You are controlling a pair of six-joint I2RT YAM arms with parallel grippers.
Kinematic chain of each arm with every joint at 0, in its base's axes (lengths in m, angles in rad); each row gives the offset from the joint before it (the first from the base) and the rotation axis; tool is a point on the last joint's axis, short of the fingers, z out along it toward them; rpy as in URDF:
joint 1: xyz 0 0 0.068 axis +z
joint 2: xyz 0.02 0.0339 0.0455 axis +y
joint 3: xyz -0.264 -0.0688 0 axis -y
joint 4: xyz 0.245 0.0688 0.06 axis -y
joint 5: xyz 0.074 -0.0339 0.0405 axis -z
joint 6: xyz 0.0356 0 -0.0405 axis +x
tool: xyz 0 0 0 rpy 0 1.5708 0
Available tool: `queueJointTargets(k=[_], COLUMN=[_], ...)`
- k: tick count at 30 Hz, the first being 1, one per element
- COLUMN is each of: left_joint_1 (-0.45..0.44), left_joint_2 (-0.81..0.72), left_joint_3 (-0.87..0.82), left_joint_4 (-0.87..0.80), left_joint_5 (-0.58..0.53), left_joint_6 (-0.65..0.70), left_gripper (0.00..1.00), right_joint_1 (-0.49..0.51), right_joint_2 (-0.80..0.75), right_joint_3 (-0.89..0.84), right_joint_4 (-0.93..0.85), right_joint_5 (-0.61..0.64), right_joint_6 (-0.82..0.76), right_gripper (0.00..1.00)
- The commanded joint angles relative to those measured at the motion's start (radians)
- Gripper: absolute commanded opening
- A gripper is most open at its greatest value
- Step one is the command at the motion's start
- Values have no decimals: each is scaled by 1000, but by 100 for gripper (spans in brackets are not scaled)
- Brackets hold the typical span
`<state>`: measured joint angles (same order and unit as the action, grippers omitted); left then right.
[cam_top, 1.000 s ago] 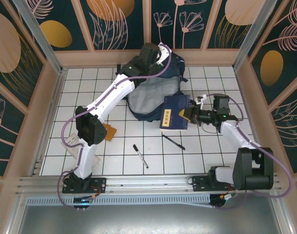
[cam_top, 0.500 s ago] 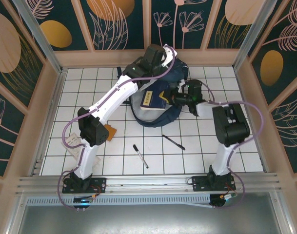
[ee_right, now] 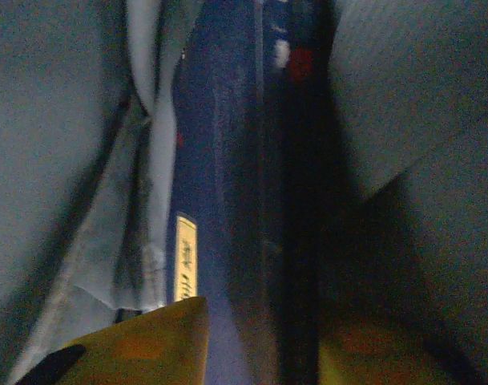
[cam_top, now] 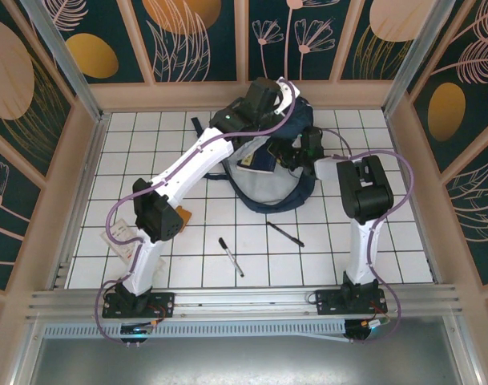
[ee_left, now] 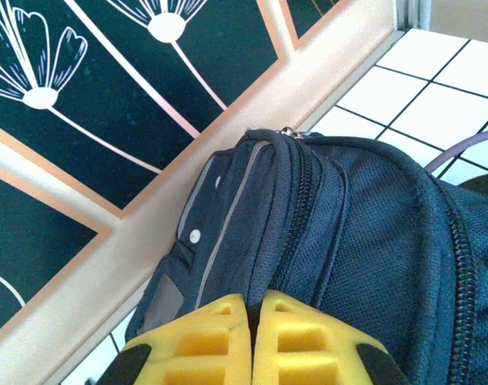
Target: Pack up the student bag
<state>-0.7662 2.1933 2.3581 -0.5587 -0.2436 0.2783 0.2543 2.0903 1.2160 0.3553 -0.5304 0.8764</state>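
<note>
The student bag (cam_top: 268, 205) sits at the far middle of the white gridded table (cam_top: 388, 241), up against the back wall, its mouth gaping toward the arms. The left arm stretches right across to the top of the bag, and in the left wrist view the left gripper (ee_left: 250, 313) has its yellow fingers (ee_left: 199, 341) pressed together, pinching the navy fabric at the bag's top edge beside the zip. Over to the right arm: it's folded in from the side, with the right gripper (cam_top: 292, 152) poked into the opening. From the right wrist camera we're inside the bag, dim and blurry, grey lining to either side, and a dark-blue notebook (ee_right: 227, 176) stands on edge between the two yellow fingers (ee_right: 147, 341), a yellow label on its cover. Those fingers sit apart, one on each side of the notebook; I can't tell whether they're pressing on it. Out on the table, a black pen and a white pen with a black cap lie apart from each other in front of the bag
</note>
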Motion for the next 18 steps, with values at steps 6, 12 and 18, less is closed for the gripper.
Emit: queueJointTargets(k=[6, 12, 18], left_joint_1=[-4, -3, -4], left_joint_2=[4, 25, 33], left_joint_3=[61, 65, 66], left_joint_4=[135, 136, 131], left_joint_5=[-43, -44, -52], left_joint_6=[-117, -142, -142], left_gripper=[0, 0, 0], right_joint_1=[-28, 66, 252], right_joint_2=[-225, -459, -478], right_joint_3=[-140, -374, -445], right_joint_4=[-152, -101, -12], right_joint_5=[25, 137, 311], right_joint_6=[-158, -120, -69], right_gripper=[41, 40, 21])
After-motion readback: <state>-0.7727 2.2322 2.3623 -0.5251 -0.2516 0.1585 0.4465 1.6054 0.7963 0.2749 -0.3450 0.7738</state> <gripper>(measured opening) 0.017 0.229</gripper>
